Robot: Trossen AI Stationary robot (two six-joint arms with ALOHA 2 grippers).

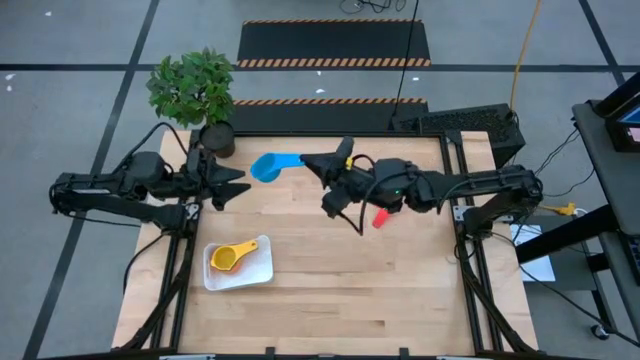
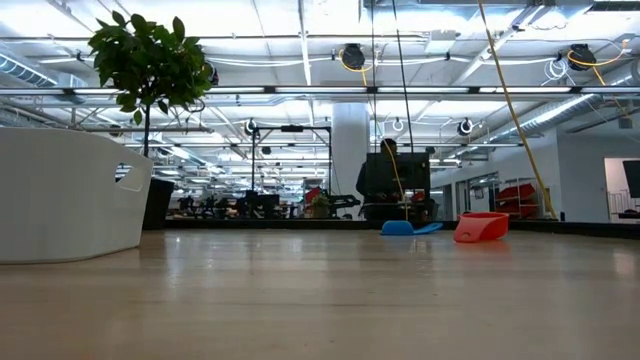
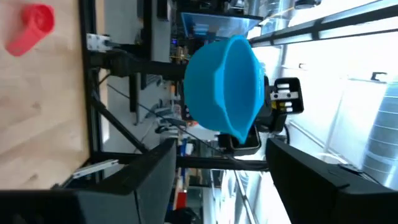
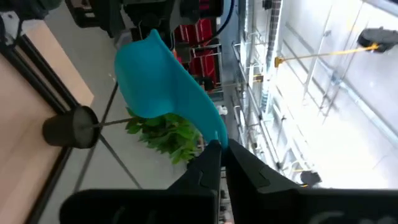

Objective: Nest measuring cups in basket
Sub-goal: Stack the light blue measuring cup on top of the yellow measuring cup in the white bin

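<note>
- The right pincer [image 1: 312,162] is clamping shut on the flat handle of a light blue round-bowled plastic measuring cup [image 1: 268,167], holding it in the air above the tabletop [image 1: 340,280] at about 12 o'clock from the tabletop's middle; in the right wrist view the two dark fingers [image 4: 208,163] are pinching the cup's [image 4: 163,81] handle end
- The left pincer [image 1: 232,180] is hanging with its fingers spread apart just to the 9 o'clock side of that cup, not touching it; in the left wrist view the cup's bowl [image 3: 225,84] is sitting between and beyond the two open fingers [image 3: 149,171]
- A small shallow white rectangular plastic basket [image 1: 255,275] is lying at about 8 o'clock on the tabletop, and a yellow plastic measuring cup [image 1: 226,259] is resting inside it with its handle pointing toward 2 o'clock
- A red plastic measuring cup [image 1: 380,218] is lying on the wood at about 2 o'clock from the middle, just under the right arm; in the low view it [image 2: 481,227] is sitting on its side
- A green leafy plant in a dark pot [image 1: 196,92] is standing at the far left corner, around 11 o'clock
</note>
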